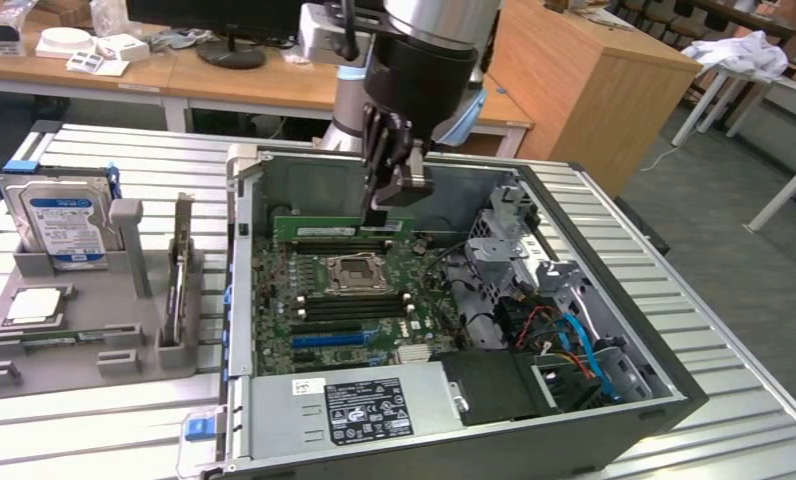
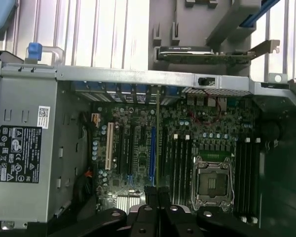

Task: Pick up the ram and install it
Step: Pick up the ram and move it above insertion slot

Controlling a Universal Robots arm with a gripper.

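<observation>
Plainly the robot's black hand (image 1: 382, 213) is clamped on the ram (image 1: 325, 229), a long, flat green circuit-board stick, held edge-down over the green motherboard (image 1: 305, 290) inside the open grey computer case (image 1: 665, 395). It looks light and stiff but fragile, best gripped by its flat faces near the top edge, clear of the contacts.

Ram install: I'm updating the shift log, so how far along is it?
Done: the ram is off the grey tray and inside the open case. In hand: the tool is shut on it, holding it on edge above the memory slots beside the processor socket. Left: it does not look seated in a slot yet.
</observation>
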